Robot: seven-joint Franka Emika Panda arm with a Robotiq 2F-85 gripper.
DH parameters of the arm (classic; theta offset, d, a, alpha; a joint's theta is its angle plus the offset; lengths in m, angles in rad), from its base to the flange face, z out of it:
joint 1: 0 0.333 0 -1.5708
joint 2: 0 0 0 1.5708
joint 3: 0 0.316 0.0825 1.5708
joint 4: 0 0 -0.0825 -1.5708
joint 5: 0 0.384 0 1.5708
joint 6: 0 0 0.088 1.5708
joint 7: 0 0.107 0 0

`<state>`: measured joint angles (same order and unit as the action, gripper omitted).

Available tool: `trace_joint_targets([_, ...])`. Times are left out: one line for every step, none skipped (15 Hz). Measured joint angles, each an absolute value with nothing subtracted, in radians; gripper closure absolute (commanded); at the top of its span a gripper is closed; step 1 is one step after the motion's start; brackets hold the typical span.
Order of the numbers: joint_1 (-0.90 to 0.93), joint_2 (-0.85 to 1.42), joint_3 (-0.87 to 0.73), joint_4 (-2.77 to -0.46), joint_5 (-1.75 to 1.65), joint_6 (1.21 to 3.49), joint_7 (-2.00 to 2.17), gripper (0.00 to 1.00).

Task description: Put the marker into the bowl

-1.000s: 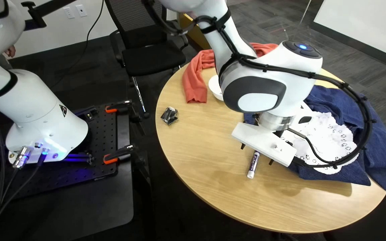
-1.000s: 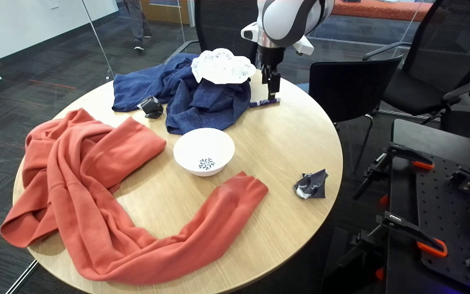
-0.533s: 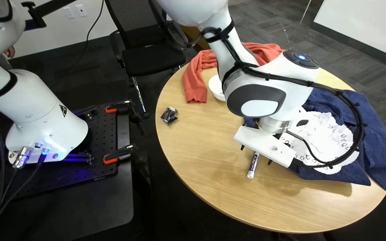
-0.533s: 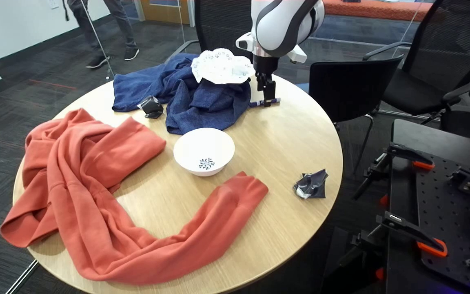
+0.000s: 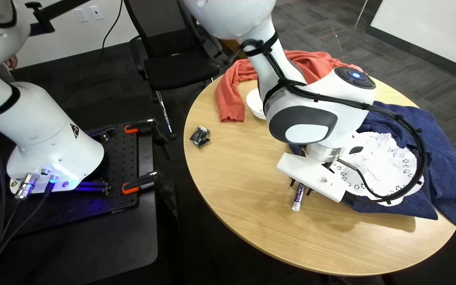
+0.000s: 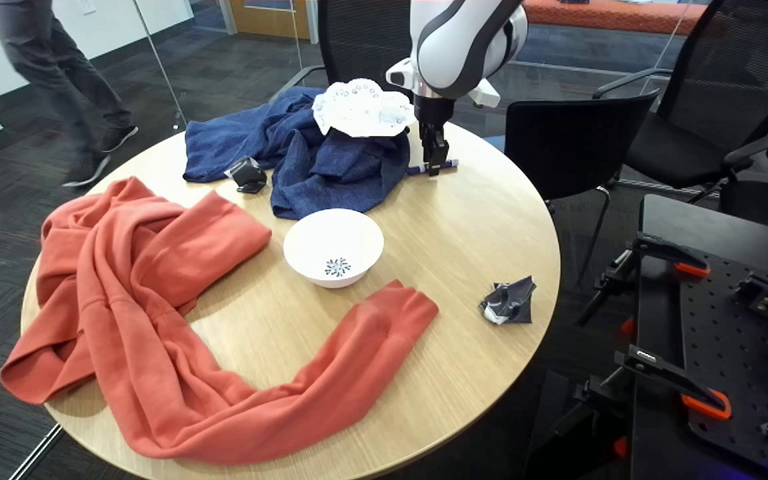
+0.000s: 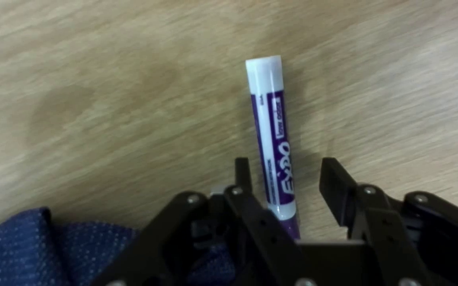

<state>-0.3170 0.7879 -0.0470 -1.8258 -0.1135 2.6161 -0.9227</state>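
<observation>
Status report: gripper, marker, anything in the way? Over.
Gripper open, straddling marker. Marker flat on table, not yet in bowl. Blue cloth close beside marker, possible snag.

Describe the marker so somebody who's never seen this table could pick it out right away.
On the round table, find the blue cloth with a white doily on it. Beside that cloth, straddled by the open gripper, lies the marker, a slim purple-and-white stick. Unlike cloth or doily, it's straight and lettered Expo.
</observation>
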Motion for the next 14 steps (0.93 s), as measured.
trace_joint_targets([-0.318,0.790,-0.047,-1.824,-0.113,2.616,-0.923,0.88])
trace_joint_targets([-0.319,0.792,-0.047,-1.823,-0.113,2.616,-0.923,0.97])
trace_joint_targets([-0.320,0.794,-0.047,-1.822,-0.113,2.616,-0.923,1.00])
trace_joint_targets([-0.320,0.794,-0.047,-1.821,-0.113,2.616,-0.923,0.97])
trace_joint_targets([-0.320,0.794,-0.047,-1.820,-0.114,2.616,-0.923,0.95])
trace_joint_targets([-0.320,0.794,-0.049,-1.819,-0.114,2.616,-0.920,0.95])
trace_joint_targets([-0.320,0.791,-0.050,-1.819,-0.114,2.616,-0.917,0.95])
trace_joint_targets([-0.320,0.786,-0.052,-1.820,-0.114,2.616,-0.914,0.95])
trace_joint_targets([-0.319,0.775,-0.057,-1.825,-0.114,2.616,-0.907,0.95])
trace_joint_targets([-0.317,0.759,-0.063,-1.834,-0.115,2.616,-0.900,0.95])
trace_joint_targets([-0.316,0.737,-0.068,-1.849,-0.120,2.617,-0.897,0.95])
trace_joint_targets([-0.315,0.710,-0.072,-1.870,-0.129,2.618,-0.897,0.95])
trace_joint_targets([-0.315,0.679,-0.073,-1.896,-0.142,2.620,-0.897,0.95])
trace_joint_targets([-0.313,0.647,-0.073,-1.924,-0.153,2.620,-0.897,0.95])
